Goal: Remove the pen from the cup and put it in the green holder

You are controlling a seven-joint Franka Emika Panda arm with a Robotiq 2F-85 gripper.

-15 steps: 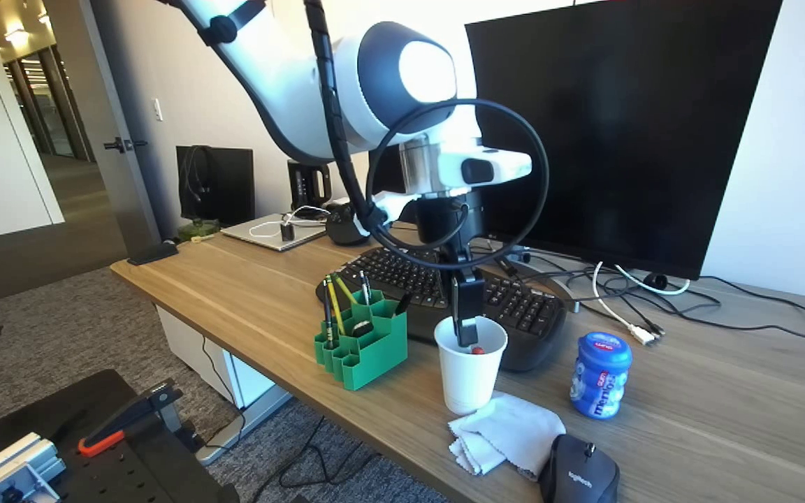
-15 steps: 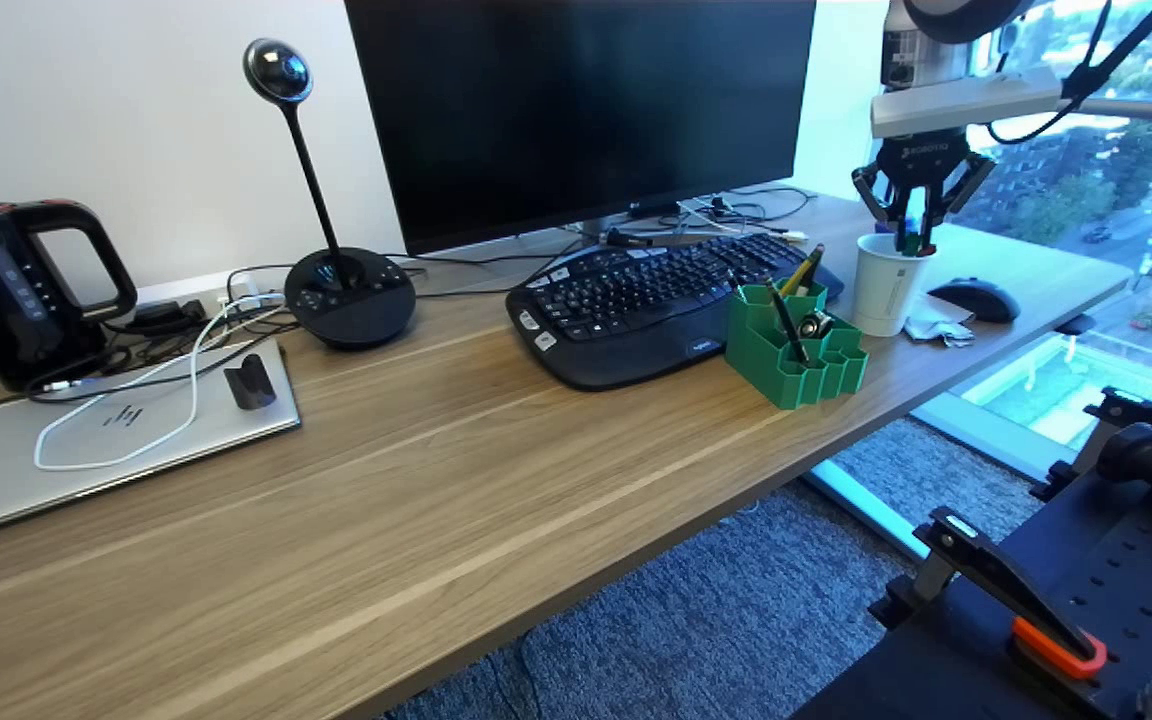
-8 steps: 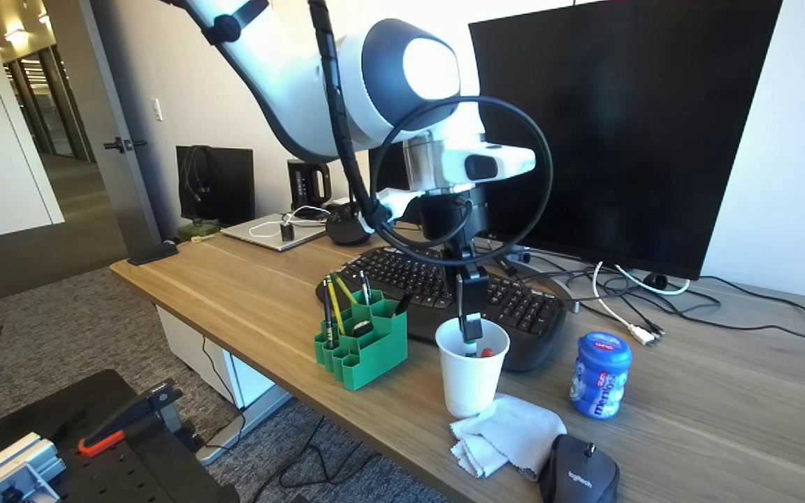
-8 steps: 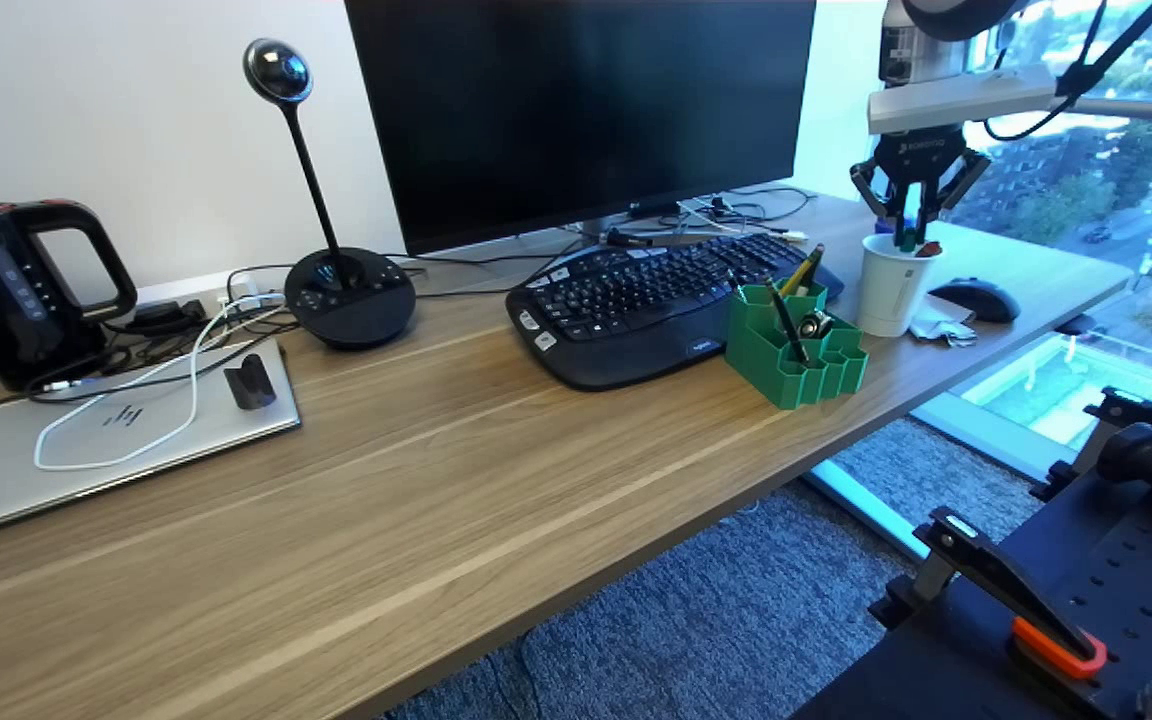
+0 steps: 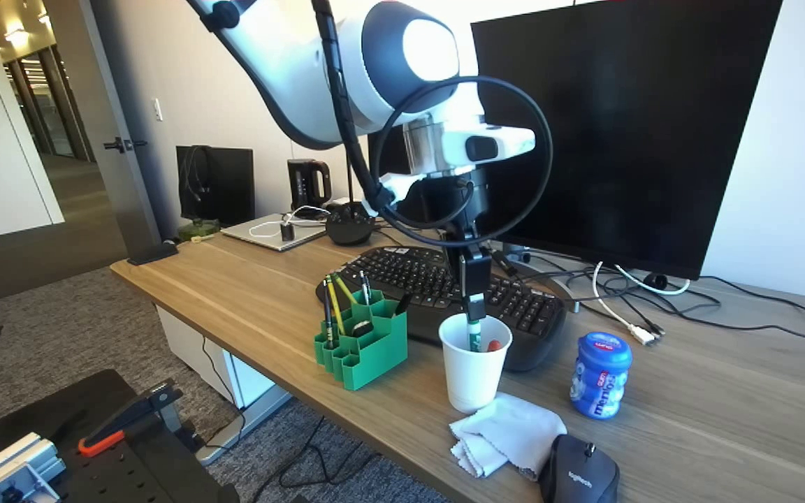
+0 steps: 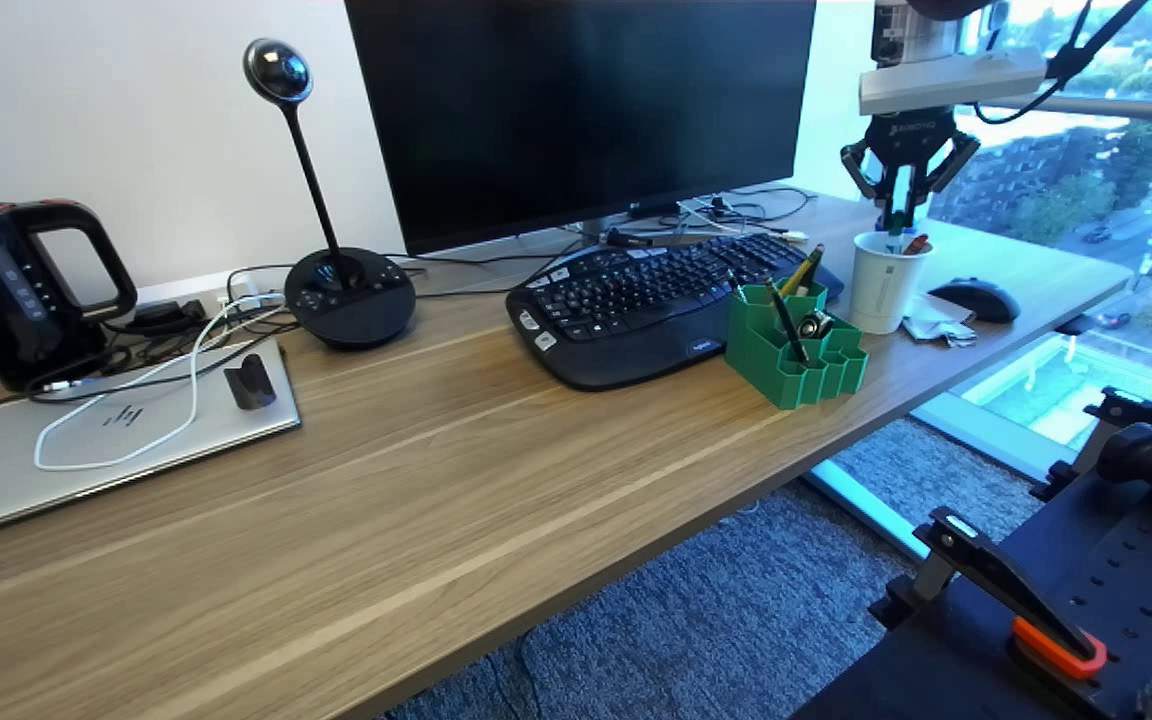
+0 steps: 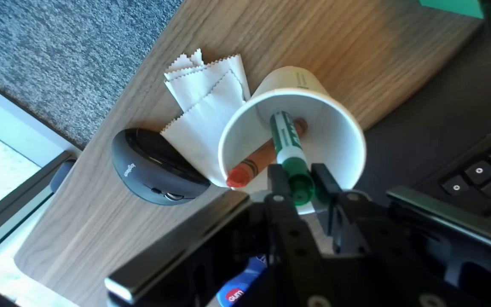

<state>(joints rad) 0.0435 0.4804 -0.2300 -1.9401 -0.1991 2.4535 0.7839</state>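
Just now, in an exterior view, the gripper (image 5: 474,313) has been raised a little, and a longer stretch of the pen (image 5: 474,337) has been brought into sight in the mouth of the cup (image 5: 473,381); the grasp is thus judged sound and the removal begun, though the pen's lower end is still held within the cup. In an exterior view, the fingertips, set lower at the mouth a moment ago, are now seen just above the rim; the holder (image 6: 756,350), near the cup but apart from it, has been left unmoved; it is formed of stepped, straight-walled cells, plastic by the look, with a dark pen (image 6: 785,322) slanted up from one. In the wrist view, the fingers are drawn narrow, pressed to both sides of the pen's smooth green cap; a white neck and a printed green barrel are shown beyond it; the cup is matte, thin-walled and tapered; an orange crayon (image 7: 255,165) is leaned across its inside; a folded cloth (image 7: 211,104) with zigzag-cut edges is laid beside it; a further lift is judged to be needed before any carry.
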